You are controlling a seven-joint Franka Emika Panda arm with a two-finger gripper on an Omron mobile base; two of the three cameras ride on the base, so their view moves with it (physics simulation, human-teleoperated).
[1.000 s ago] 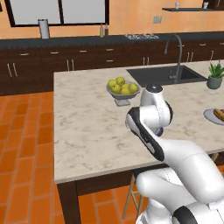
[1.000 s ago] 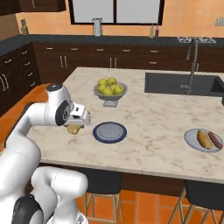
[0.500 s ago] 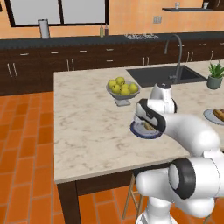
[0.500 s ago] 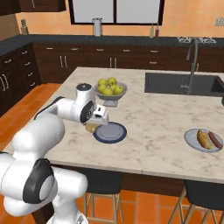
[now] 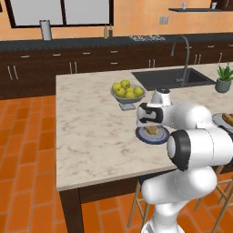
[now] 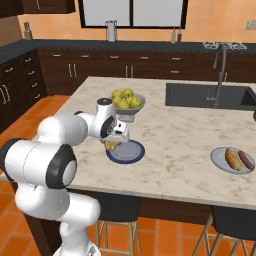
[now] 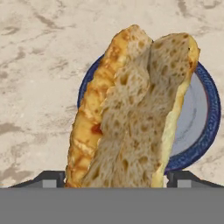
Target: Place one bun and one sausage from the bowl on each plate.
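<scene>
The white arm's gripper [image 6: 114,144] has swung over the blue-rimmed round plate [image 6: 131,155], jaws closed, clamping the golden-yellow split bun [image 7: 131,113] at the plate's nine o'clock edge.

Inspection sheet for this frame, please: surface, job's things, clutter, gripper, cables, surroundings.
Surface: marble island counter.
Job's things: bun in the gripper, over the blue-rimmed plate; second plate at the right already carries a bun and a sausage.
Clutter: footed bowl of apples behind the blue-rimmed plate.
Gripper: gripper closed on the bun, just above the plate.
Cables: nothing seen.
Surroundings: sink with faucet, potted plant, dark cabinets, orange tile floor.
</scene>
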